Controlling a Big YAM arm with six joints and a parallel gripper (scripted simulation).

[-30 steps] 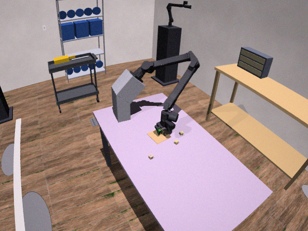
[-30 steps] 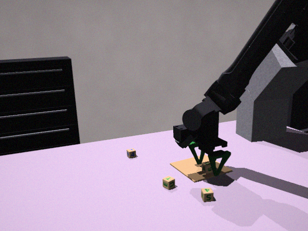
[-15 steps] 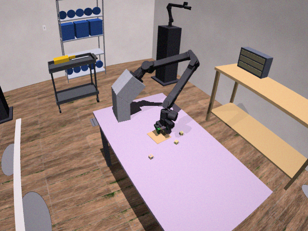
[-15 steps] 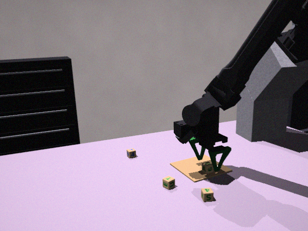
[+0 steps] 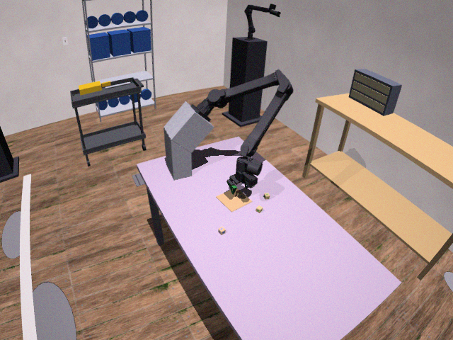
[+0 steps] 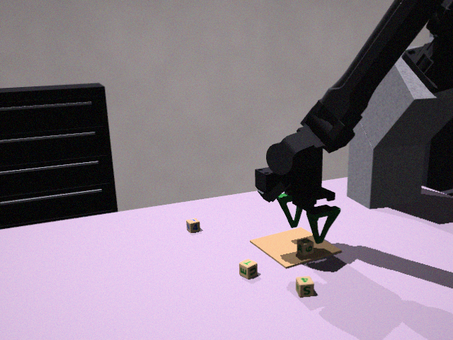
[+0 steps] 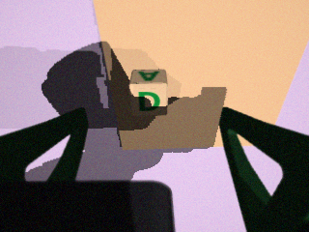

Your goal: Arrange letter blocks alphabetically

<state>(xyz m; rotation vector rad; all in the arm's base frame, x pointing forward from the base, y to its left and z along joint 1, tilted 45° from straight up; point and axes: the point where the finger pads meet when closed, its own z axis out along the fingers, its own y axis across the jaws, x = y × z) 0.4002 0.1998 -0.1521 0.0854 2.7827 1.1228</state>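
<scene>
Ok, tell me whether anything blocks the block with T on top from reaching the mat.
Nothing visible does. The T block sits on the table just off the mat, with bare table between them. The open gripper hangs above the block already on the mat.
</scene>
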